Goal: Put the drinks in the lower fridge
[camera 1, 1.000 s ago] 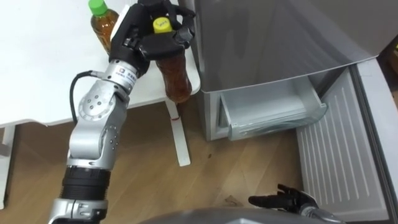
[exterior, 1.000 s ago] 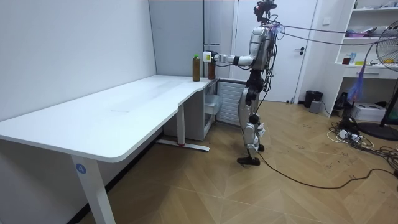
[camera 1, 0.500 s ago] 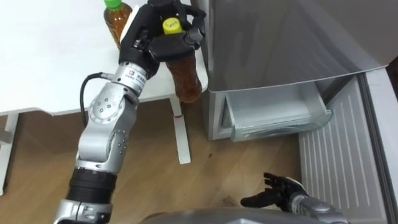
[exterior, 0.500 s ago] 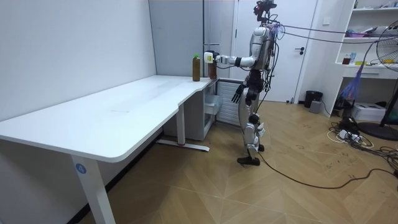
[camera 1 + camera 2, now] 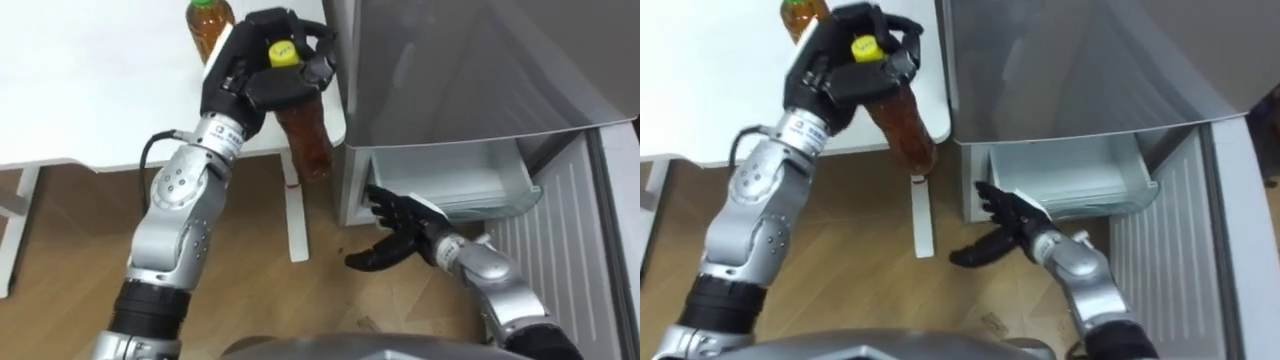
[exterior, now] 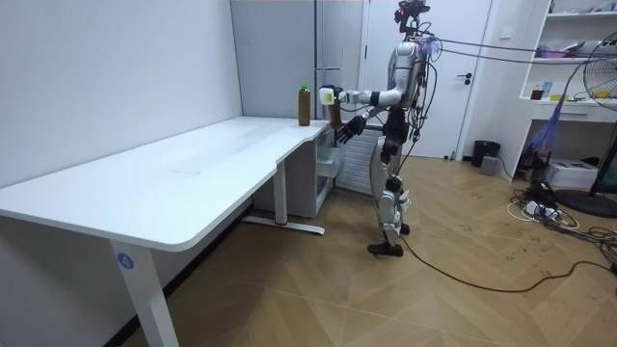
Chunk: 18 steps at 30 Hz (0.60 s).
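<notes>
Counting the drinks gives two bottles, both holding brown liquid.

1. Yellow-capped bottle (image 5: pixel 312 140): one. The left robot hand (image 5: pixel 262 78) holds it, fingers curled round its neck and shoulder just under the cap. It hangs tilted in the air past the corner of the worktop (image 5: pixel 80 90), over the wooden floor (image 5: pixel 60 280) and just beside the fridge's side wall. It is filled nearly to the shoulder.

2. Green-capped bottle (image 5: pixel 208 22): one. It stands upright on the worktop near the far corner, behind the left robot hand and apart from it. The room view shows it at the worktop's end nearest the fridge.

3. Fridge (image 5: pixel 450 70): one, grey. Its lower door (image 5: pixel 560 250) is swung open to the robot's right, the ribbed inner face showing.

4. Drawer (image 5: pixel 450 180): one, clear plastic, inside the lower compartment with its front edge towards the robot. What it holds cannot be made out.

5. Right robot hand (image 5: pixel 400 225): one, wide open with fingers spread and palm turned to the left. It is low in front of the drawer, below the held bottle and apart from it, holding nothing.

6. Robot: stands in front of the worktop's end and the fridge, left arm stretched forward.
</notes>
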Motion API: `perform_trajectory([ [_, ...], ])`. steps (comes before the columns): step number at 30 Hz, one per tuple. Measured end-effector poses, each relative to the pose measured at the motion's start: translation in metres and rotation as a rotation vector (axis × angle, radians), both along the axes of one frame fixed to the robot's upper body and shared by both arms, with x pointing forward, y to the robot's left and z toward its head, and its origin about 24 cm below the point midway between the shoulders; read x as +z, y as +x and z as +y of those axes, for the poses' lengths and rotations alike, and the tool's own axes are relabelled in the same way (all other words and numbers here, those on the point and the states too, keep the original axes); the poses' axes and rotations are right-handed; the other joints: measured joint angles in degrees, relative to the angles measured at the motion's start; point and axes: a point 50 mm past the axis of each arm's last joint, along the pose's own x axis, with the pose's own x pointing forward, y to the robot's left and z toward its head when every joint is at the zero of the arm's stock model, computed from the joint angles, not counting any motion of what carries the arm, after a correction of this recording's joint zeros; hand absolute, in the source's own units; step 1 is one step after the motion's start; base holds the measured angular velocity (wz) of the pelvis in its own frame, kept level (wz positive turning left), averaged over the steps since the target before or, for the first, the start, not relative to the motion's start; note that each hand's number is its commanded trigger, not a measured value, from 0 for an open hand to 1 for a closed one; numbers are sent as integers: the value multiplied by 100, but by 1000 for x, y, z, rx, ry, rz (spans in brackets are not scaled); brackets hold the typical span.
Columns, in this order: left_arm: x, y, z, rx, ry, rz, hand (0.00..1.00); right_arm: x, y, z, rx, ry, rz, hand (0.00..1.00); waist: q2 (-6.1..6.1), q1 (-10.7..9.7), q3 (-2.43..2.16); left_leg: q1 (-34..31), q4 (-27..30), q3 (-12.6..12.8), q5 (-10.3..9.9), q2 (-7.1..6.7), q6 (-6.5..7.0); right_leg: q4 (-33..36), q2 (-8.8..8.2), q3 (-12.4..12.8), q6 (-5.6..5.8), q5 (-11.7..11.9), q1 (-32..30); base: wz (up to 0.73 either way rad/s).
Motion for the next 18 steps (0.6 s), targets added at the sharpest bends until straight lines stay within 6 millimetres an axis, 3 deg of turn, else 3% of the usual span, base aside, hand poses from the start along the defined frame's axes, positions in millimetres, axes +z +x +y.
perform_trajectory([
  [6, -7, -4, 3, -3, 53, 41, 100, 14, 10, 14, 13, 87, -54, 0, 2, -21, 8, -95, 67, -129, 0, -13, 0, 7, -1, -5, 0, 0, -30, 7],
  [10, -9, -4, 3, -9, 54, 46, 100, 31, 22, 20, 26, 157, -119, 0, 64, -18, 48, -127, 74, -131, 0, -14, 0, -5, 2, 5, 0, 0, -37, 3],
  [18, -13, -6, -9, -56, 31, 64, 100, 33, 25, 22, 51, 206, -90, 0, 102, -24, 75, -193, 104, -147, 0, -12, 0, -6, 2, -42, 0, 0, -79, 1],
])
